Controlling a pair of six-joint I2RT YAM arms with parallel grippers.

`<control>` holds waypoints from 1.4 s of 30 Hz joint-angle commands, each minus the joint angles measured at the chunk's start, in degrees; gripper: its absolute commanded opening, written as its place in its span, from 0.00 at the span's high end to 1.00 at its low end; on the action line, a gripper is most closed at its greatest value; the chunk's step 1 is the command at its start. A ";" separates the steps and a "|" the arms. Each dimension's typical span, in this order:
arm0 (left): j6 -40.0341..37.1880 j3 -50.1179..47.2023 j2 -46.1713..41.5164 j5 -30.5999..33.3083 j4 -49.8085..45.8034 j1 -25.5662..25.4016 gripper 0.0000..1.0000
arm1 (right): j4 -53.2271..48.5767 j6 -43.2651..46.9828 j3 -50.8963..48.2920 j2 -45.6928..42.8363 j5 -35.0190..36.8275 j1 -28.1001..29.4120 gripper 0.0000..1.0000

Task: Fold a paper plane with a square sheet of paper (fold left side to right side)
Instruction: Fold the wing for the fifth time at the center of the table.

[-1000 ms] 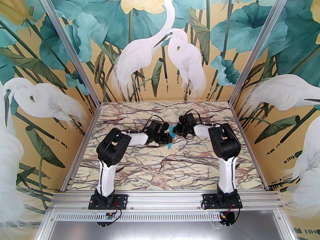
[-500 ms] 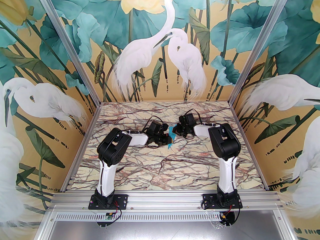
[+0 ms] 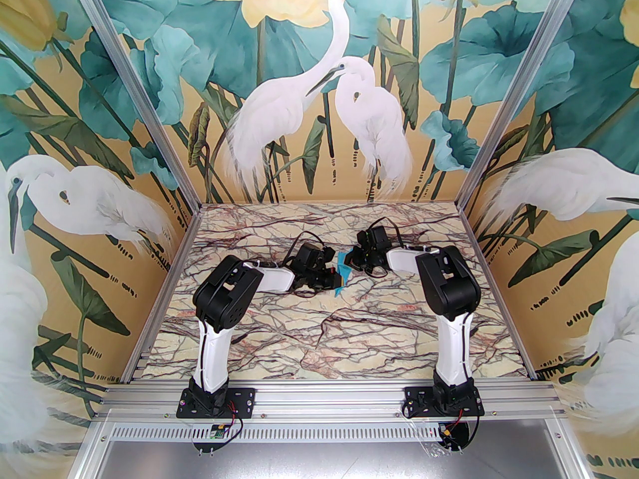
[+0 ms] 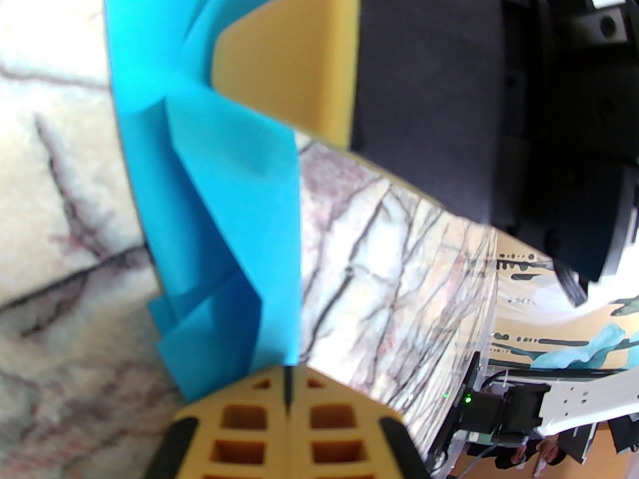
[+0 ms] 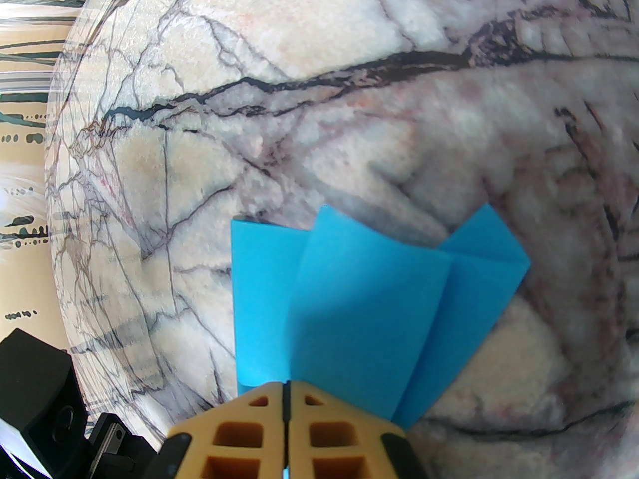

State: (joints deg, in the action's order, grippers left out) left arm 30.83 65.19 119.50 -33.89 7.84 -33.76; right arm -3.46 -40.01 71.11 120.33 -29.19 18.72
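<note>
The turquoise-blue paper (image 3: 342,270) is creased into layered flaps and held just above the marble table, mid-table between the two wrists. Its pointed end (image 3: 339,293) hangs toward the near side. My left gripper (image 3: 335,279) is shut on one edge; in the left wrist view its closed fingertips (image 4: 287,392) pinch the paper (image 4: 214,207). My right gripper (image 3: 352,261) is shut on the opposite end. The right wrist view has its closed fingertips (image 5: 285,392) clamped on the folded sheet (image 5: 369,307), whose flaps fan out over the table. The right gripper's yellow finger (image 4: 284,68) presses against the paper.
The marble tabletop (image 3: 324,327) lies open in front of and behind the arms. Painted walls with teal leaves and white herons enclose it on three sides. An aluminium rail (image 3: 319,397) with both arm bases runs along the near edge.
Barely anything differs. Both grippers stay shut on the paper, and the sheet has shifted very slightly between them.
</note>
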 commanded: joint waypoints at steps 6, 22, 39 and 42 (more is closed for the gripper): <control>-3.49 -4.69 -0.40 6.38 -4.32 0.45 1.00 | 2.73 -0.47 -3.39 -7.46 -2.19 -2.16 0.79; -4.54 -4.46 -0.36 6.64 -4.67 0.18 1.00 | 16.79 -1.67 -16.53 -9.92 -8.76 -0.35 1.00; -4.79 -4.51 -0.65 7.56 -5.45 -0.08 1.00 | 8.95 3.03 -8.62 -1.37 -5.40 0.09 1.00; -5.15 -4.66 -0.76 7.96 -5.99 -0.15 1.00 | 5.99 4.54 -7.49 -0.98 -2.94 -0.15 1.00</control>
State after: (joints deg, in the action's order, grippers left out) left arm 27.33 62.94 118.17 -31.57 9.61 -34.26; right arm 6.13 -38.35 62.26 117.56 -36.23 18.50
